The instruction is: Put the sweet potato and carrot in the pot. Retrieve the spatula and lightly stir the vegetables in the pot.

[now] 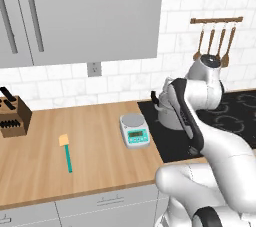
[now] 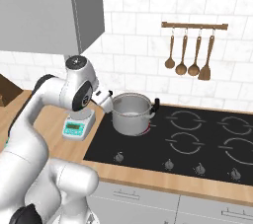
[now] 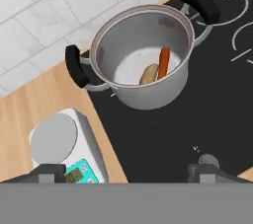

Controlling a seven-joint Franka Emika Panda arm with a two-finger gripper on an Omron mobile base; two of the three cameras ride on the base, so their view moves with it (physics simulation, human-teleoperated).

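The pot point(image 3: 143, 60) is seen on the black hob point(image 3: 207, 119) near its edge toward the worktop point(image 1: 75, 146), on a burner in the right base view. Both vegetables are found inside it: the sweet potato point(image 3: 148, 74) lies on the pot floor, and the carrot point(image 3: 163, 62) lies just beside it, touching or nearly so. The two black side handles of the pot are visible in the hand view.

The gripper point(image 3: 127, 171) is held above the hob and the kitchen scale point(image 3: 64, 146), apart from the pot. The jaws are spread wide, with nothing between them; one fingertip is seen over the scale, the other over the hob near a control knob.

The spatula point(image 1: 66, 152) is left lying flat on the wooden worktop, well to the left of the scale in the left base view, with the tan blade toward the wall and the teal handle toward the front edge. It is untouched by the arm.

A knife block point(image 1: 12, 116) is seen at the far left of the worktop. Wooden spoons and a turner point(image 2: 192, 57) are hung from a rail on the tiled wall above the hob. The scale sits on the worktop just beside the hob edge
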